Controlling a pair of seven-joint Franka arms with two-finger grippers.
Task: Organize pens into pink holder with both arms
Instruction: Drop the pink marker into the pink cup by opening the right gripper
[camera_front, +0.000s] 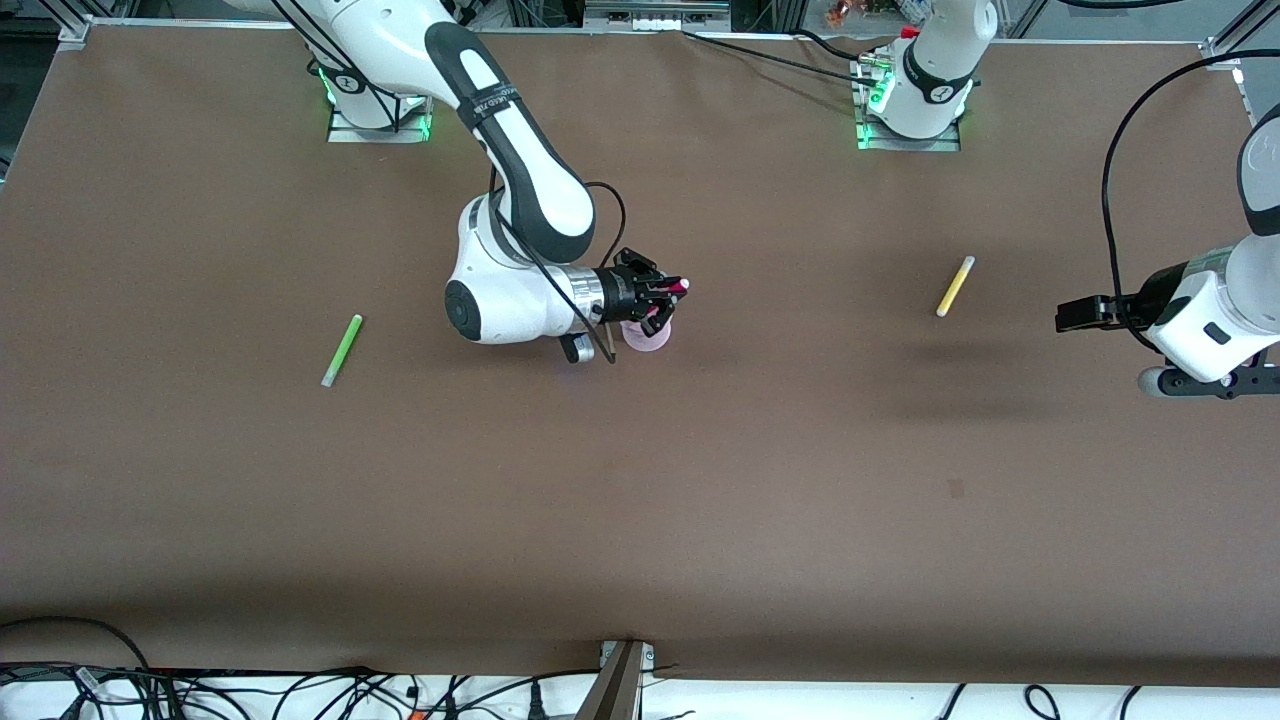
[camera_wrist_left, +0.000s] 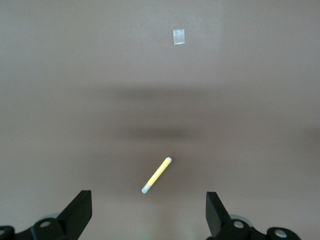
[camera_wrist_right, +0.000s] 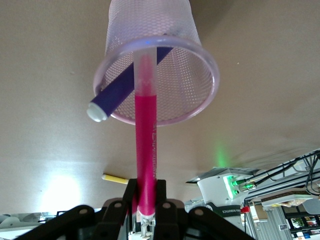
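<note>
My right gripper (camera_front: 664, 298) is shut on the magenta-pink pen (camera_wrist_right: 146, 150) and holds it over the pink holder (camera_front: 646, 335) at mid table. In the right wrist view the pen's tip reaches into the holder (camera_wrist_right: 185, 75), past its rim. The dark purple pen (camera_wrist_right: 117, 92) leans inside the holder, cap out over the rim. The green pen (camera_front: 342, 349) lies toward the right arm's end. The yellow pen (camera_front: 955, 286) lies toward the left arm's end. My left gripper (camera_wrist_left: 149, 220) is open and empty, above the table near the yellow pen (camera_wrist_left: 156, 175).
A small pale tape patch (camera_wrist_left: 178, 36) sits on the brown table. Cables (camera_front: 300, 690) run along the table edge nearest the front camera. The arm bases (camera_front: 905, 110) stand along the table's back edge.
</note>
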